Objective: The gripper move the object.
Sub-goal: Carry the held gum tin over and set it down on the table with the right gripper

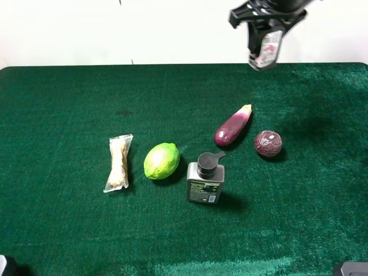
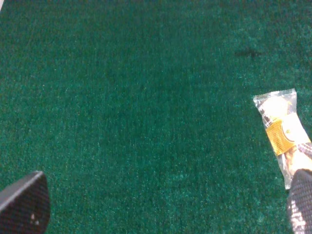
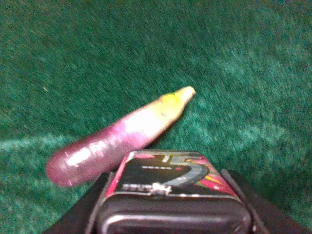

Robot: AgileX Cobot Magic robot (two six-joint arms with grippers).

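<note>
Right arm pose: in the high view the black arm end enters at the upper right of the frame. The right gripper points down in front of the far edge of the table.
Right gripper state: clamped on the object, with one dark finger on each side of it. The wrist view shows the same hold, the right gripper closed around the object.
Object location: upper right of the high view, held in the air above the cloth and well apart from everything lying on the table. It has a dark body and a label in red and white.
Left arm pose: seen only in its own wrist view, well above the green cloth.
Left gripper state: the left gripper is spread wide with nothing between its fingertips.
Table: covered in dark green cloth.
Count on the table: five things, one of each.
Snack packet: left of centre, lying lengthwise; also seen in the left wrist view.
Lime: just right of the packet.
Grey pump bottle: centre, standing on the cloth just right of the lime.
Purple eggplant: right of centre, lying slantwise; also seen in the right wrist view.
Round purple vegetable: just right of the eggplant.
Count of grippers: two.
</note>
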